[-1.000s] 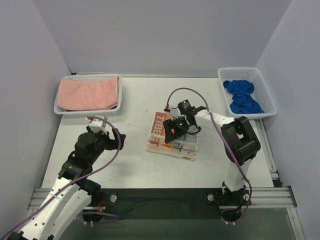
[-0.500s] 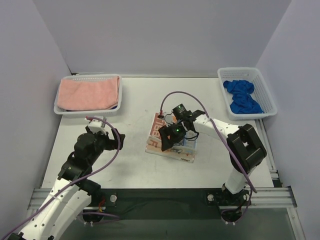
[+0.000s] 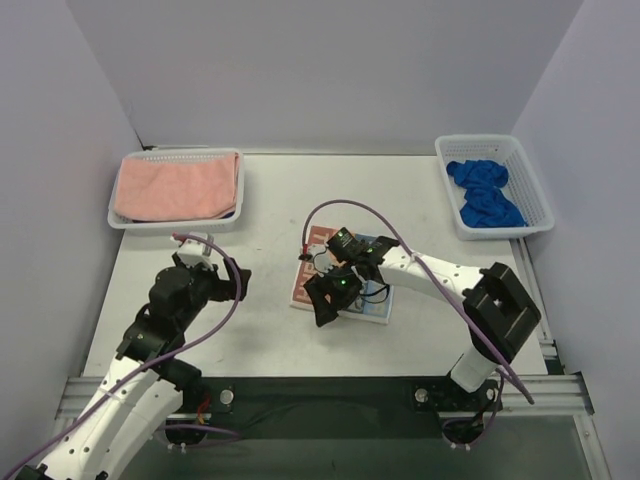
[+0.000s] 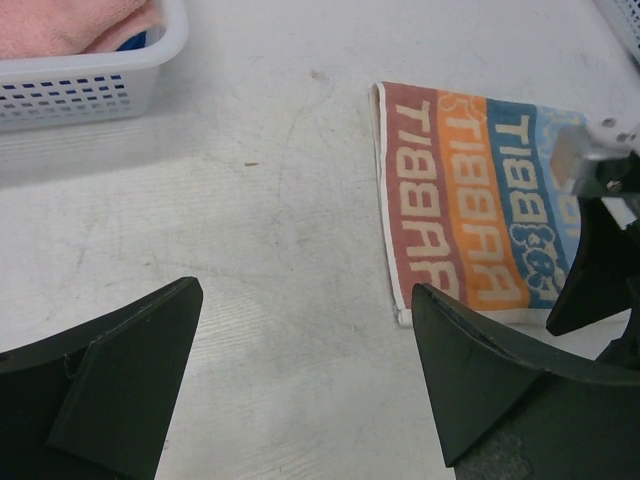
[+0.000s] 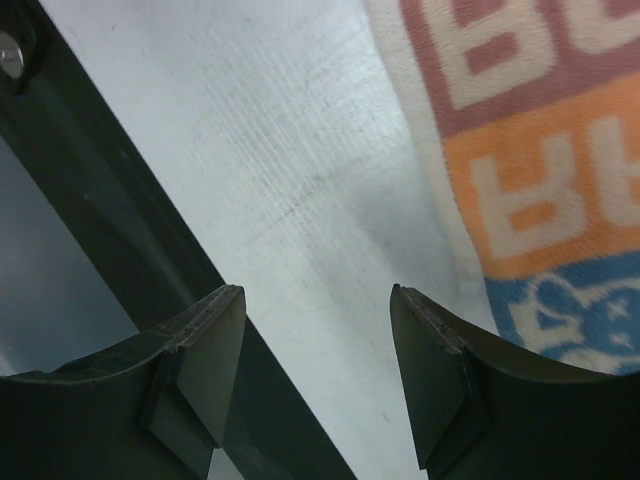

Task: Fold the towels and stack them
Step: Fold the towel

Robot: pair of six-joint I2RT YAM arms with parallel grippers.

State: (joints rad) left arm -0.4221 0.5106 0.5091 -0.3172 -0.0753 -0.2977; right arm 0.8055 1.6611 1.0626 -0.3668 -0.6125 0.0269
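The striped towel with the RABBIT lettering (image 3: 304, 286) lies folded at the table's middle. My right gripper (image 3: 322, 312) hangs over its near left corner, open and empty. In the right wrist view the right gripper (image 5: 315, 290) frames bare table, with the lettered towel (image 5: 540, 150) just to its right. My left gripper (image 3: 242, 282) stands wide open to the left of that towel. The left gripper (image 4: 307, 290) has nothing between its fingers, and the lettered towel (image 4: 470, 210) lies ahead on the right. A pink towel (image 3: 175, 187) and a blue towel (image 3: 485, 195) sit in baskets.
A white mesh basket (image 3: 232, 215) at the back left holds the pink towel. Another white mesh basket (image 3: 530, 170) at the back right holds the crumpled blue towel. The table's dark front edge (image 5: 100, 250) runs close beside my right gripper.
My right gripper has swept across the lettered towel toward the near left, ending over its near left corner, jaws slightly narrower. The left arm has not moved.
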